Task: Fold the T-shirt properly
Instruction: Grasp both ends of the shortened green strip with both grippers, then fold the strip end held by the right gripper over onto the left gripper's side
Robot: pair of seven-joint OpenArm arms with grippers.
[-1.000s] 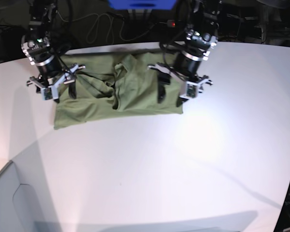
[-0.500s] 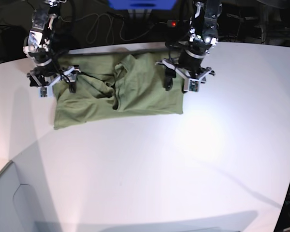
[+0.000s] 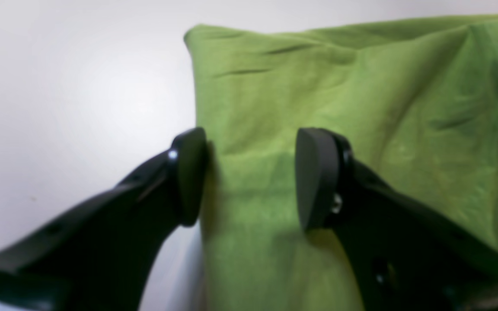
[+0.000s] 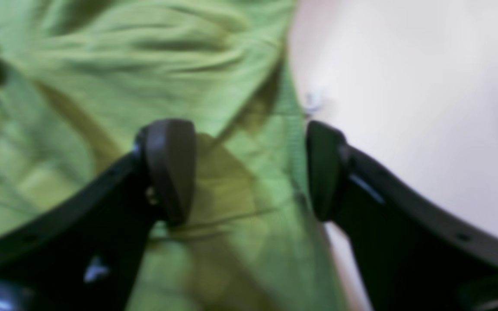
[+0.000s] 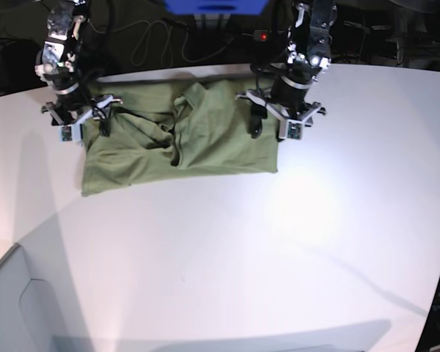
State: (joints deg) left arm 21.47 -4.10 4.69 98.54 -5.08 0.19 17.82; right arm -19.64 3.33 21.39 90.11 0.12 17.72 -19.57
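Here the T-shirt lies spread and wrinkly at the far side of the white table, a rough olive-green rectangle with a bunched ridge of folds running down its middle. Its near edge is fairly straight; the far edge runs along the table's back rim.

The left gripper stands over the shirt's edge on the base view's right side. In the left wrist view its two black fingers are spread apart with nothing pinched between them: one pad sits right at the cloth's side edge, over the border with the bare table, and the other is over the green fabric.

The right gripper is at the opposite end of the shirt, near its far corner. In the right wrist view its fingers are likewise parted, holding nothing: one pad is over the creased cloth, the other over the shirt's hem where it meets the white tabletop. That view is blurred, so whether the pads touch the fabric cannot be told.

Behind the table, dark cables trail across the floor.
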